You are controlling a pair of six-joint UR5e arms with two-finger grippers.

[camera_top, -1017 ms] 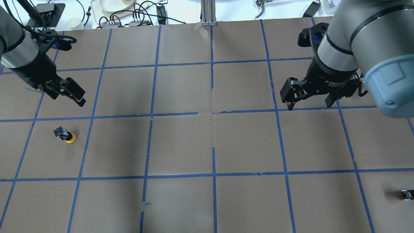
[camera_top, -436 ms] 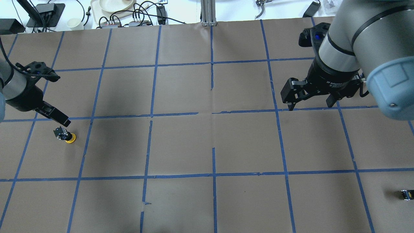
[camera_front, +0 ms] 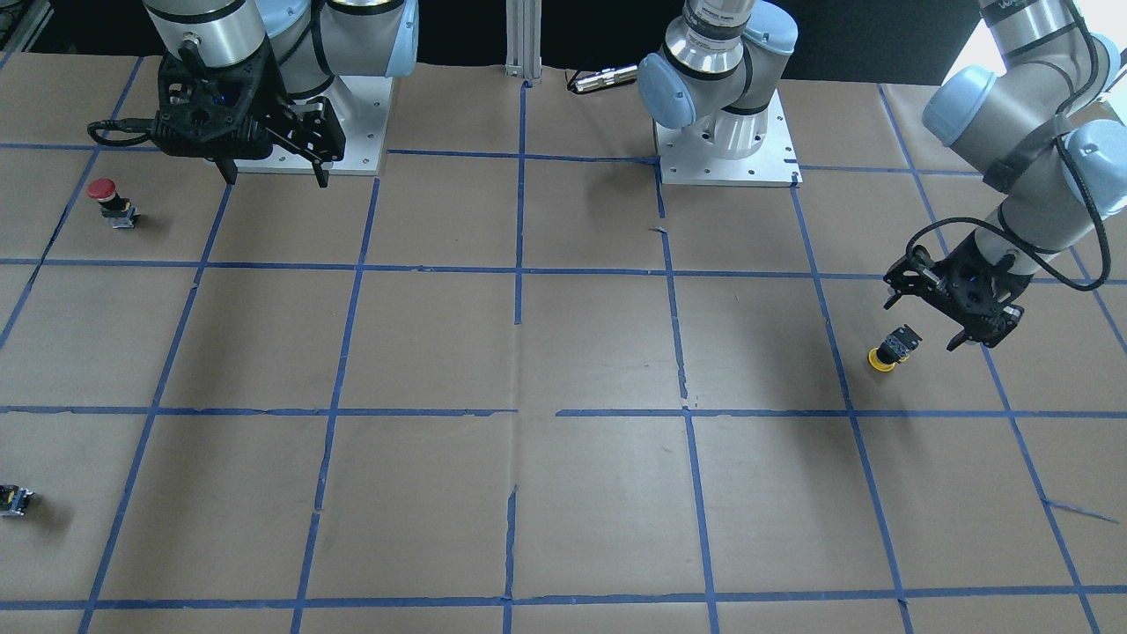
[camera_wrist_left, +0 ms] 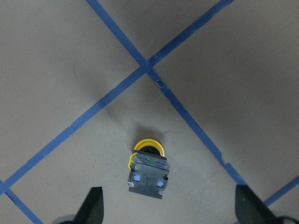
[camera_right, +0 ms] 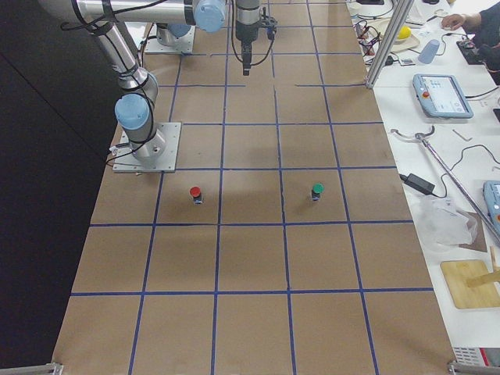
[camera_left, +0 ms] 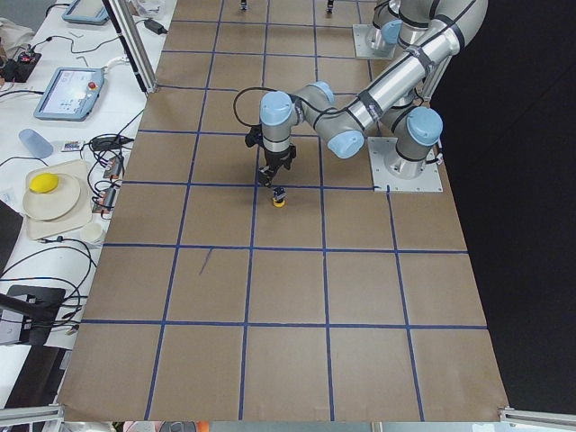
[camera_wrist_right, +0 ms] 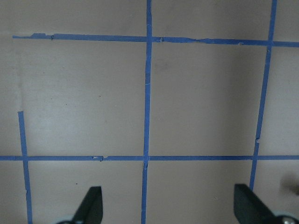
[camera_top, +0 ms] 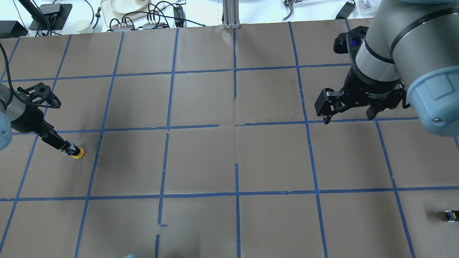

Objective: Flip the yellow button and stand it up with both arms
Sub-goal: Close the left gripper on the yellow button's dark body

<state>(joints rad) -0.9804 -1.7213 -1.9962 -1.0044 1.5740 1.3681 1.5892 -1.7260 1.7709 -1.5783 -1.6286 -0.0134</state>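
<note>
The yellow button [camera_top: 77,153] rests on the brown paper at the left with its yellow cap down and its black body up. It also shows in the front view [camera_front: 891,347], the left side view [camera_left: 280,197] and the left wrist view [camera_wrist_left: 148,171]. My left gripper [camera_top: 58,142] is open and hangs just above the button. In the left wrist view [camera_wrist_left: 170,210] the black body lies between the two fingertips without touching them. My right gripper [camera_top: 348,119] is open and empty, raised above the paper at the right, far from the button. It also shows in the front view [camera_front: 276,179].
A red button [camera_front: 106,198] stands close to the right arm's base, and a green button [camera_right: 316,190] stands well apart from it. A small dark block [camera_top: 452,215] lies at the near right edge. Cables, a tray and a cup [camera_top: 82,25] line the far edge.
My left gripper has moved to the left and down, to directly over the button. My right gripper has shifted only slightly. The button has not moved.
</note>
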